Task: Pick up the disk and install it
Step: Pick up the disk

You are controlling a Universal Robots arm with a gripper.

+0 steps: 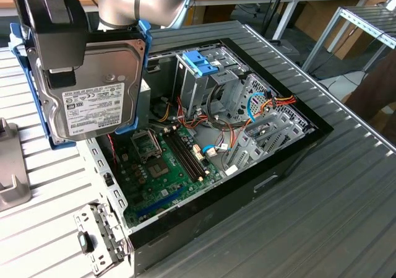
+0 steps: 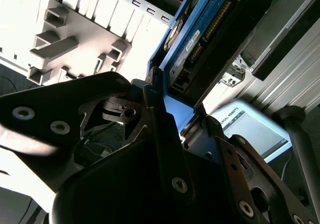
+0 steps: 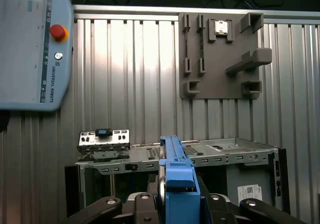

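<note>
end effector, partly cut off, clamps the disk aloft.

In the exterior view the gripper runs off the top edge and covers the upper left part of the disk. The disk's far face is hidden, and its label print is too small to tell. The disk blocks the left side of the computer case. A grey holder at the exterior view's left is cut by the edge
</note>
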